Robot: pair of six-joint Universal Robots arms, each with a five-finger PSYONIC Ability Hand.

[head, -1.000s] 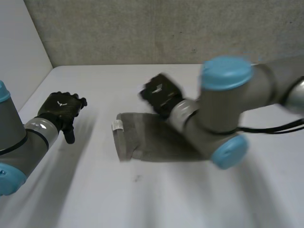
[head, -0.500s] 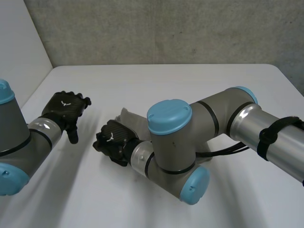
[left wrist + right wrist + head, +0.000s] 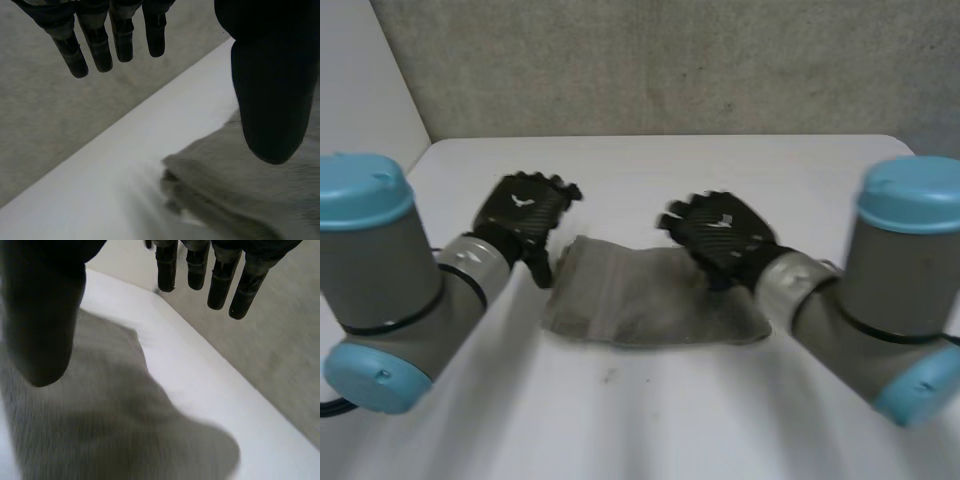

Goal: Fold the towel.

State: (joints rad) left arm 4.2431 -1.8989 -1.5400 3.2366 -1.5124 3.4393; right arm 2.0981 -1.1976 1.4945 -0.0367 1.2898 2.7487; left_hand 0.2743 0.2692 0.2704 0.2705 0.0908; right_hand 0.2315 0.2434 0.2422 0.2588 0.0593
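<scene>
Well, the flat grey towel (image 3: 640,300) lies mid white table (image 3: 620,420), black left hand (image 3: 525,210) at its ten o'clock, black right hand (image 3: 720,235) at two, fingers straight and empty, maybe to grab far corners.

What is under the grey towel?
The towel lies on the white table, and bare table shows all round it. The cloth covers whatever is beneath it, so that part cannot be seen.

Head camera looks down from behind; close wrist cameras both share the towel (image 3: 650,295).
</scene>
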